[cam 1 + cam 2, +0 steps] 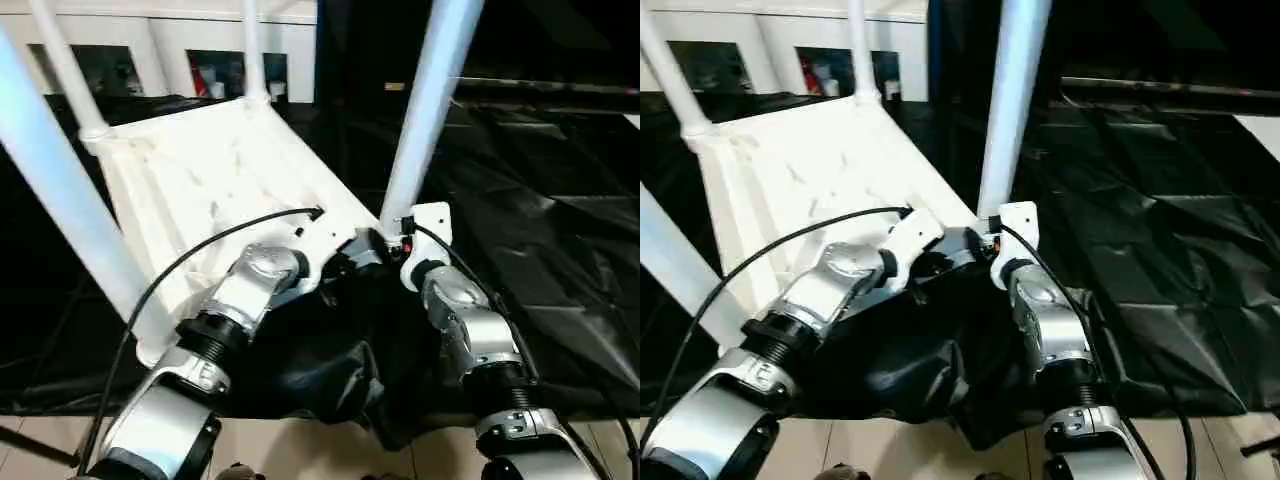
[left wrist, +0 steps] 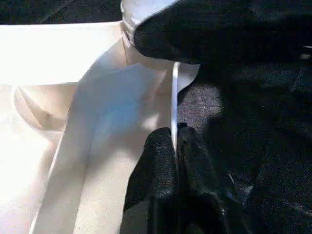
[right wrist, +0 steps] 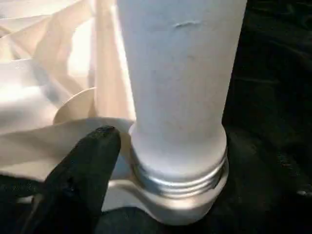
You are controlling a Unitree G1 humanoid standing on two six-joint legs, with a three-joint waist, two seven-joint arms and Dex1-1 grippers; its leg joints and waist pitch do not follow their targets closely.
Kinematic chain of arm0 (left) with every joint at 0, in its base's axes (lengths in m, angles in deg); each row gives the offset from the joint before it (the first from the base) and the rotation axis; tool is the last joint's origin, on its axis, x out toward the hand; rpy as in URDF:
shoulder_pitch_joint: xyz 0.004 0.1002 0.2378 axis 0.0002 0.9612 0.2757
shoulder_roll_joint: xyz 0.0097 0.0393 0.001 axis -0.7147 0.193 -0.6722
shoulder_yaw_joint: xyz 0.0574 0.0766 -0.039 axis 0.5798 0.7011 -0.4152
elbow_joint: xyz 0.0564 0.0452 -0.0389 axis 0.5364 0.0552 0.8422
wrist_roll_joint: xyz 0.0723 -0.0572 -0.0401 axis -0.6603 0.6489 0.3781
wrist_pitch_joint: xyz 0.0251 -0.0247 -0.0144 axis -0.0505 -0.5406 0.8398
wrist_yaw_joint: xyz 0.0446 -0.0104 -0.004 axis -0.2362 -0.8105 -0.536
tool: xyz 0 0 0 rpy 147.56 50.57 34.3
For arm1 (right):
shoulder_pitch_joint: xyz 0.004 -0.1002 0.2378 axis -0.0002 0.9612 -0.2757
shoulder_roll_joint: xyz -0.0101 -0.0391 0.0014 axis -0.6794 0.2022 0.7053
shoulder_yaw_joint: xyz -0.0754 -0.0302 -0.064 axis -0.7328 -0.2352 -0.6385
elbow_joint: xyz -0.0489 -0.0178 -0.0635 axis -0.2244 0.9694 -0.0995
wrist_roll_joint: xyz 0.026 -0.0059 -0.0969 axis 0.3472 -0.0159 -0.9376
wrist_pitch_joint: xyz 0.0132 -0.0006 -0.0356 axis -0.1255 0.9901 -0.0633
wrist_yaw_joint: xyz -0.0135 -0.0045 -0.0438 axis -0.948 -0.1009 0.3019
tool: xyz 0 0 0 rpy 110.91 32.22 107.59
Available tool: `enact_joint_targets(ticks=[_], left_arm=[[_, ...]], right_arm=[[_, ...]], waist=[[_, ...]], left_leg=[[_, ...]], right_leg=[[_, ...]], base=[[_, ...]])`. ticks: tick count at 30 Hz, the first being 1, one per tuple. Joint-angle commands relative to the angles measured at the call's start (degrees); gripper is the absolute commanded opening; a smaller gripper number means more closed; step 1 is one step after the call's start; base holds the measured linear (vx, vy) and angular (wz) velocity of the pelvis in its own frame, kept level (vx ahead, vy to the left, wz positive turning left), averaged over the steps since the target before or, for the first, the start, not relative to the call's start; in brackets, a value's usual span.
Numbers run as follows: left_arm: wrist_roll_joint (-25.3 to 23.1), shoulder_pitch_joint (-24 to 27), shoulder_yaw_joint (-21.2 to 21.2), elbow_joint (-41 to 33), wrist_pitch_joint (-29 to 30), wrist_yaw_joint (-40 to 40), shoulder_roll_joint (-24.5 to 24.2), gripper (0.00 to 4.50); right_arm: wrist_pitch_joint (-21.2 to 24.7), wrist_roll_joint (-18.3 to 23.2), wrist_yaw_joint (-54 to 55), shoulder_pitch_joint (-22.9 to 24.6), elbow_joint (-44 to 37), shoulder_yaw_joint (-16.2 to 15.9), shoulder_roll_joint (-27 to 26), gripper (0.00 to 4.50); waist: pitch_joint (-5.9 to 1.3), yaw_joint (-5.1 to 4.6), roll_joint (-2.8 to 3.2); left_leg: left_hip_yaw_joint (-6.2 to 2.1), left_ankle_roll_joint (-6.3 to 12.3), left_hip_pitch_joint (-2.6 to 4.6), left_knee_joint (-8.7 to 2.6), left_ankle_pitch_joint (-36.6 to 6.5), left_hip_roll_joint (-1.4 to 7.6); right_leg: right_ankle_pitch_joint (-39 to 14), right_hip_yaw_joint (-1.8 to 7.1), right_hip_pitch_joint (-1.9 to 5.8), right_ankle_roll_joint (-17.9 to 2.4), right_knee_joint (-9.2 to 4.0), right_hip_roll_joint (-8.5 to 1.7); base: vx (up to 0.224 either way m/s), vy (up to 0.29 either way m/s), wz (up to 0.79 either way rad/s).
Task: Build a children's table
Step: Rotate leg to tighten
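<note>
The tabletop (image 1: pixel 215 170) lies underside up on black sheeting (image 1: pixel 540 230), legs standing in its corner sockets. The left pincer (image 2: pixel 175 146) clamps the tabletop's thin rim, probably steadying it, while the right pincer (image 3: pixel 146 161), spread wide, straddles the nearest leg (image 3: pixel 180 83) just above its exposed thread, which suggests it isn't fully screwed home.

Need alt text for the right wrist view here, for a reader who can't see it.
A thick white table leg stands in a round corner socket of the upturned white tabletop, with a band of screw thread still exposed above the socket rim. One black finger of the right gripper sits beside the joint, with black sheeting on the other side.
</note>
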Motion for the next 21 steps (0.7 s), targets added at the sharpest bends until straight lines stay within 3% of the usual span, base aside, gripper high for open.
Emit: enact_joint_targets(ticks=[1, 4, 9, 13, 21], left_arm=[[2.1, 0.8, -1.0, 0.0, -3.2, -2.6, -0.7, 0.0], [3.2, 2.5, -0.4, -2.3, -5.7, -9.4, -3.7, 0.0], [6.7, 6.4, 1.1, -9.1, -7.0, -21.9, -9.4, 0.0], [7.6, 7.6, 1.7, -11.1, -6.6, -26.0, -12.1, 0.0], [8.2, 8.8, 1.8, -13.3, -5.9, -31.0, -14.8, 0.0]], right_arm=[[1.1, 0.8, -7.4, 0.1, -2.4, -4.8, 0.8, 3.84], [2.2, 0.6, -16.5, 2.0, -6.8, -7.7, 6.0, 3.84], [3.2, 1.6, -29.2, 5.3, -13.4, -11.2, 14.8, 3.84], [3.7, 2.4, -33.1, 6.1, -15.2, -11.6, 17.6, 3.84], [5.2, 3.8, -37.1, 6.7, -17.4, -12.2, 19.1, 3.84]], waist=[[-3.53, 0.0, -0.14], [-3.49, -0.03, -0.26], [-3.68, 0.42, -0.25], [-3.79, 0.68, 0.2], [-4.09, 0.89, -0.08]], left_leg=[[-0.33, 1.51, 0.17, -4.2, -11.0, 1.28], [-0.31, 2.52, -0.14, -4.12, -10.1, 1.26], [-0.29, 3.19, 0.12, -4.02, -8.7, 1.77], [-0.18, 3.14, 0.54, -3.93, -8.9, 1.94], [-0.05, 3.39, 0.42, -3.64, -7.3, 1.82]], right_leg=[[-11.6, 1.76, 3.23, -11.1, -4.46, -3.61], [-11.0, 1.73, 3.41, -11.2, -4.39, -3.63], [-9.3, 1.81, 3.41, -12.1, -4.03, -3.75], [-7.5, 1.81, 2.99, -13.9, -3.78, -3.66], [-3.9, 1.78, 3.39, -14.9, -3.21, -3.75]], base=[[0.0, 0.0, 0.0], [0.0, 0.0, 0.0], [0.0, 0.0, 0.0], [0.0, 0.0, 0.0], [0.0, 0.0, 0.0]])
